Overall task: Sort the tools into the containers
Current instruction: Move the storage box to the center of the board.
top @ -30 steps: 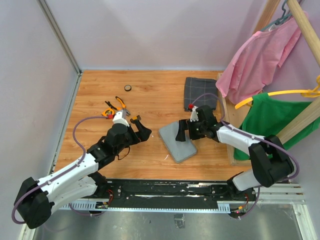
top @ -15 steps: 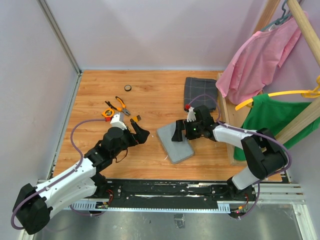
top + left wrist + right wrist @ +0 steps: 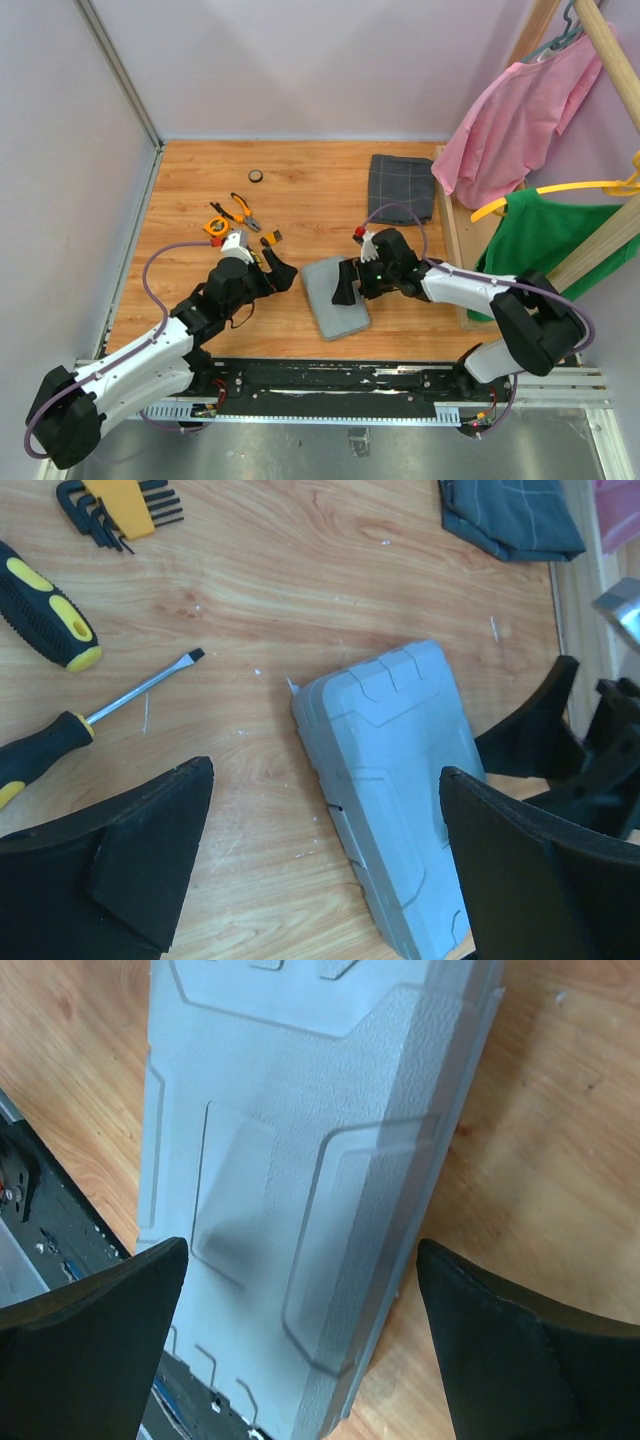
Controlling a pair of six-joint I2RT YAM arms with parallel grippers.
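Observation:
The grey tool case (image 3: 333, 297) lies closed and slanted on the wooden table, also seen in the left wrist view (image 3: 390, 780) and the right wrist view (image 3: 290, 1130). My right gripper (image 3: 346, 284) is open, low over the case's right half (image 3: 300, 1250). My left gripper (image 3: 279, 271) is open just left of the case, nothing between its fingers (image 3: 325, 775). Tools lie at the back left: orange pliers (image 3: 240, 210), an orange tape measure (image 3: 213, 227), a flat screwdriver (image 3: 100, 715), a black-and-yellow handle (image 3: 45, 610) and a hex key set (image 3: 120, 500).
A dark checked folded cloth (image 3: 400, 187) lies at the back right. A small round dark object (image 3: 256, 176) sits near the back edge. A wooden rack with pink (image 3: 515, 120) and green (image 3: 555, 235) garments stands along the right side.
The right gripper has moved left and nearer, and the grey case has slid left with it and turned. The left gripper has shifted slightly left and nearer.

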